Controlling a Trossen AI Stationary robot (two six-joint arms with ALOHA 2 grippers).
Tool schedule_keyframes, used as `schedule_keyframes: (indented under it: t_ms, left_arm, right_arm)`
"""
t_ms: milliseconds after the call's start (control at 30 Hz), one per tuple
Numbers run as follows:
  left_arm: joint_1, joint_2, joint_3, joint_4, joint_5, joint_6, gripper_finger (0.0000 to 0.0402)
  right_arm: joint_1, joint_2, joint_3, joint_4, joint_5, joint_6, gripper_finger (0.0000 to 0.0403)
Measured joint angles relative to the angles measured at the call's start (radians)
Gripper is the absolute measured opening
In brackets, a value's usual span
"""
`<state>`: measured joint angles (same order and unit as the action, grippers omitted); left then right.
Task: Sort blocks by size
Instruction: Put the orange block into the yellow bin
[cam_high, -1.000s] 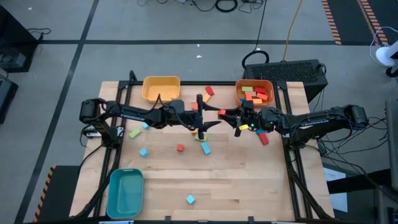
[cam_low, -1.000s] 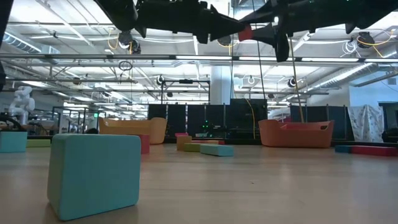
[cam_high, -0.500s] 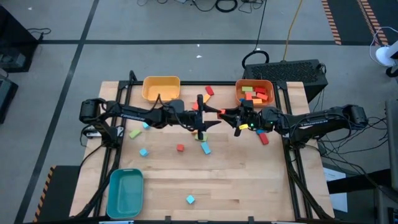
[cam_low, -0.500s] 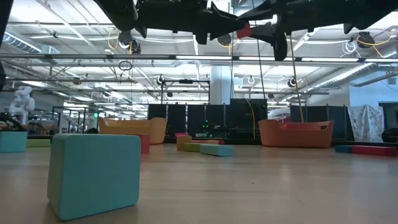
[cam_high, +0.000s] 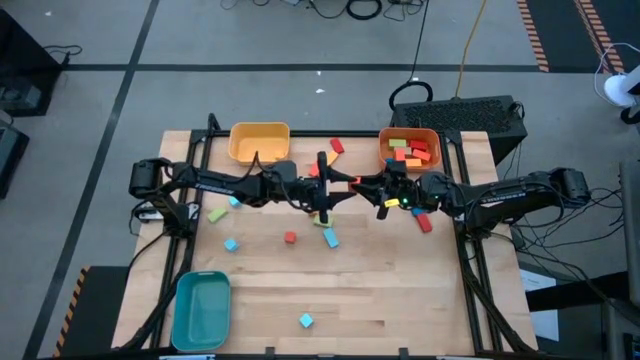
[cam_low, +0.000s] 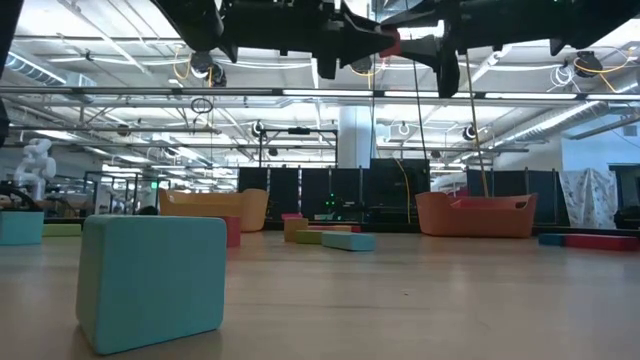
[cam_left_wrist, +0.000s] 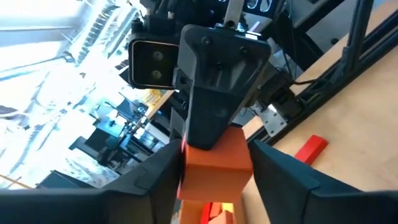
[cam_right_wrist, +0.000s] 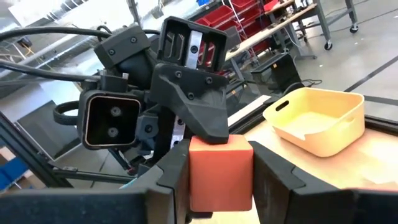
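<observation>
Across the middle of the high view the two arms meet tip to tip above the table (cam_high: 400, 300), and the sorting looks, by my judgement, well under way but far from finished: the orange bin (cam_high: 409, 148) at upper right of centre holds several red, orange and green blocks, while the yellow bin (cam_high: 259, 141) at upper left of centre and the teal bin (cam_high: 201, 310) at lower left show nothing inside. Loose blocks (cam_high: 290, 237) lie scattered on the wood, from the red bars at upper centre and right of centre down to a light blue cube (cam_high: 305, 320) near the bottom edge. At the frame's centre an orange-red block (cam_right_wrist: 220, 172) is held off the table between both grippers: the right gripper (cam_right_wrist: 219, 186) has its fingers pressed against the block's two sides, and the left gripper (cam_left_wrist: 214, 171) straddles the same block, fingers close beside it, though whether they have clamped I cannot tell.
</observation>
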<state>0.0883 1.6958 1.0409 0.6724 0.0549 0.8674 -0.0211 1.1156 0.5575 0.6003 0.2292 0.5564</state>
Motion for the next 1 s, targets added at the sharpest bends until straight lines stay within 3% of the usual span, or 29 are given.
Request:
schedule_keyframes:
  t_ms: [133,300,400,700,800,1000]
  left_arm:
    - [-0.001,0.0,0.0,0.002,-0.026,0.016,0.0144]
    - [-0.002,0.0,0.0,0.0,-0.063,0.01,0.0142]
    - [-0.003,-0.003,0.0,-0.036,-0.128,-0.073,0.0142]
    - [0.058,-0.032,-0.001,-0.308,-0.249,-0.273,0.0142]
    - [0.092,-0.049,-0.001,-0.388,-0.253,-0.329,0.0142]
    - [0.162,-0.134,0.0,-0.593,-0.26,-0.391,0.0142]
  right_arm:
    - [0.0,0.0,0.0,0.0,0.001,0.011,0.0116]
    - [0.0,0.0,0.0,-0.001,0.003,-0.022,0.0134]
    - [-0.002,0.0,0.0,-0.017,0.022,-0.116,0.0159]
    - [0.0,-0.002,0.001,-0.05,0.243,-0.322,0.0215]
    - [-0.01,-0.002,0.001,-0.072,0.245,-0.326,0.022]
    - [-0.044,-0.001,0.001,-0.301,0.238,-0.244,0.0221]
